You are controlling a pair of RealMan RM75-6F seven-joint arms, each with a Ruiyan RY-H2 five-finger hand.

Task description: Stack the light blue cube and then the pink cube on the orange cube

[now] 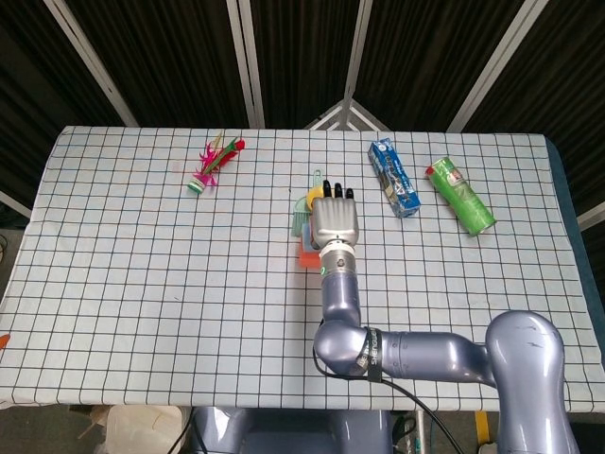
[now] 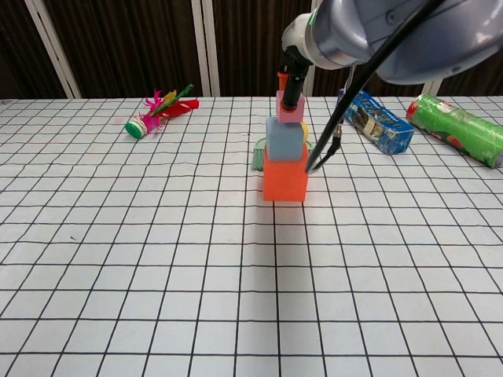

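Observation:
In the chest view the orange cube (image 2: 284,177) stands on the checked cloth with the light blue cube (image 2: 284,138) on top of it. The small pink cube (image 2: 289,107) is just over the light blue cube's right half, pinched in the dark fingers (image 2: 296,72) of my right hand. Whether it rests on the blue cube I cannot tell. From the head view my right hand (image 1: 336,223) covers the stack, and only parts of the orange and light blue cubes show at its left. My left hand is in neither view.
A green brush-like item (image 2: 258,157) and a small yellow piece (image 2: 305,130) lie right behind the stack. A feathered shuttlecock toy (image 2: 161,110) is at the back left. A blue packet (image 2: 376,118) and a green packet (image 2: 456,126) lie at the back right.

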